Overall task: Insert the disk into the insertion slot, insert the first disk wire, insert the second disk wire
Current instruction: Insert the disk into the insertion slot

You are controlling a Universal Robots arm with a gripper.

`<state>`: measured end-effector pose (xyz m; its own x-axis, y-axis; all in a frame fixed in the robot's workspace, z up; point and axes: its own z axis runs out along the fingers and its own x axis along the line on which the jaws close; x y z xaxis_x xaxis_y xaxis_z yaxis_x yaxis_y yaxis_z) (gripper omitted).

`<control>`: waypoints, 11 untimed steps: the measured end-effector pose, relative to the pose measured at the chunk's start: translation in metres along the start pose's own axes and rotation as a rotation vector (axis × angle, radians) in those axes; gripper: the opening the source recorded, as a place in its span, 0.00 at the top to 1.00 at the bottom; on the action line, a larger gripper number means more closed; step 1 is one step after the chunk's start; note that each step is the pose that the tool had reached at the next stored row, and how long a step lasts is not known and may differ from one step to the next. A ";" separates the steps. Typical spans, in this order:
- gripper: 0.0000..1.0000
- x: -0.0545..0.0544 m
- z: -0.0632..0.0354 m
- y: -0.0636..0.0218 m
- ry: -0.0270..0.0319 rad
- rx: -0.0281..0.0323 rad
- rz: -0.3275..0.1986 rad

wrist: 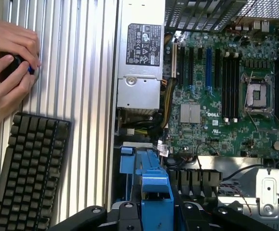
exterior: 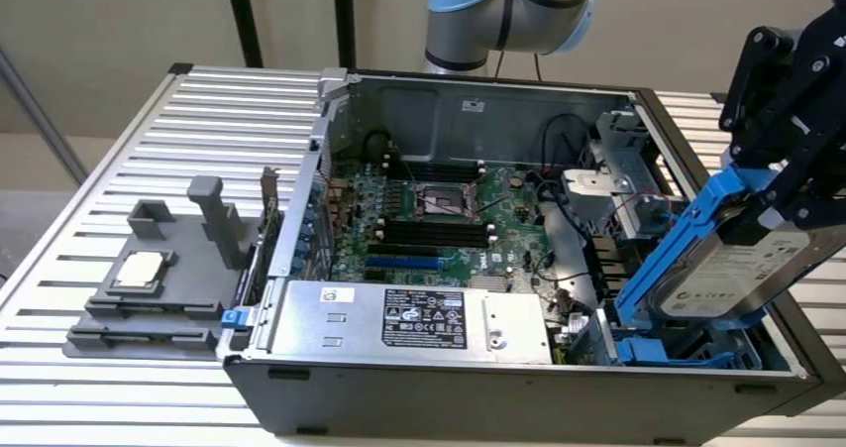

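Note:
My gripper (exterior: 783, 204) is shut on the disk (exterior: 740, 269), a silver hard drive with a white label in a bright blue carrier frame. It holds the disk tilted, lower end down, just above the insertion slot (exterior: 668, 353), the bay with blue tabs in the case's front corner at the exterior view's right. In the wrist view the carrier's blue end (wrist: 156, 192) sits between the black fingers (wrist: 93, 214), with the slot's blue tabs (wrist: 128, 161) just beyond it. I cannot tell the disk wires apart from the cables beside the bay.
The open computer case (exterior: 529, 383) holds a motherboard (exterior: 437, 219) and a silver power-supply box (exterior: 410, 318). A grey stand with a chip (exterior: 146, 274) sits on the slatted table. A person's hands (wrist: 6, 67) and a black keyboard (wrist: 28, 173) lie beside the case.

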<state>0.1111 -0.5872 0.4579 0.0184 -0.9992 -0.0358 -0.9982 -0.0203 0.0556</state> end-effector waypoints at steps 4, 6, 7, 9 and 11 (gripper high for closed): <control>0.67 0.000 0.0015 0.0006 -0.0005 0.0050 0.000; 0.67 0.000 0.0023 0.0012 -0.0006 0.0062 0.000; 0.67 0.000 0.0029 0.0016 -0.0007 0.0066 0.000; 0.67 0.001 0.0043 0.0021 -0.0017 0.0070 0.000; 0.67 0.001 0.0053 0.0022 -0.0031 0.0072 0.000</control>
<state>0.1086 -0.5881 0.4527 0.0187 -0.9991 -0.0389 -0.9986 -0.0206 0.0485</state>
